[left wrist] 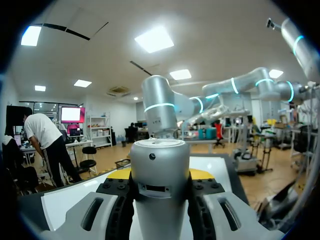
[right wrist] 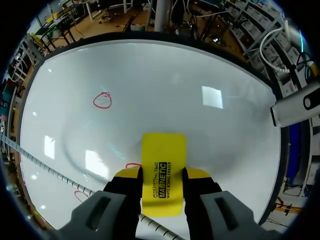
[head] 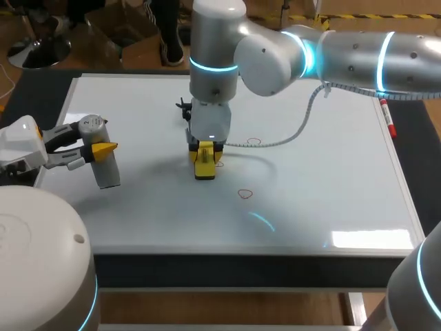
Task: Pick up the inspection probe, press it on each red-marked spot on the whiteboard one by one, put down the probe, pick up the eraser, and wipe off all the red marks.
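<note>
R arm [head: 344,58] & L arm [head: 38,255]: silver-grey, round joints, cyan light rings. Grey ribbed cable [head: 275,143] off R wrist. Black fingers [right wrist: 125,192], yellow tips.

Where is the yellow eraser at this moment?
In the head view, the yellow eraser sits near the middle of the whiteboard, clamped in the right tool, right beside a red mark.

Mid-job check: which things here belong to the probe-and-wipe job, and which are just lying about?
Job in hand:
inspection probe, held in the left gripper
yellow eraser, held in the right gripper
red marks
whiteboard

Lying about:
red marker at the whiteboard's right edge
</note>
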`<state>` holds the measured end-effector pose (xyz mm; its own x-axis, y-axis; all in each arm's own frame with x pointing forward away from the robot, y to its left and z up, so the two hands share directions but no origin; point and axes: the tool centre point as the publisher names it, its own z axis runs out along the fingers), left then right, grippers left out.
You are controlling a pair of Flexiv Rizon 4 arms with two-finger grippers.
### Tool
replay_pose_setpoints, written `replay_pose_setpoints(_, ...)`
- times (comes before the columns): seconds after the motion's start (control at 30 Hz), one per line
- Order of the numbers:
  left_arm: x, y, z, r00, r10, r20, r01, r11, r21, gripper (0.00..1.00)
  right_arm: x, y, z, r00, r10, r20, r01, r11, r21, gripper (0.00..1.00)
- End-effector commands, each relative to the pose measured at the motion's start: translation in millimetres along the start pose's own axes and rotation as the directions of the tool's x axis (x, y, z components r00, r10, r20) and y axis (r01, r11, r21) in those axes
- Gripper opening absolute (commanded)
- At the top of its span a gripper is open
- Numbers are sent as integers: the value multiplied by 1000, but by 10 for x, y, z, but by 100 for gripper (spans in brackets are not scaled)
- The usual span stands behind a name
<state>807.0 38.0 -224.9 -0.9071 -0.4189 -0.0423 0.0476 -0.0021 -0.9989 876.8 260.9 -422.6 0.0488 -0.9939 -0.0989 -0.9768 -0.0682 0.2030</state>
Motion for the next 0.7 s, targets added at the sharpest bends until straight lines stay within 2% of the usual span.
replay_pose_setpoints(0.03,4,-9,-1,1000,1,0,-1,1000,1,0,85,-13,69,1000,13,-7,-13,1000,0,0)
replay_pose_setpoints(0.4,4,-9,-1,1000,1,0,-1,1000,1,0,356,123,17,996,84,-20,-83,996,16,0)
replay_pose_setpoints(0.7,4,-9,-1,1000,1,0,-1,1000,1,0,486,230,-43,992,123,-25,-122,992,31,0)
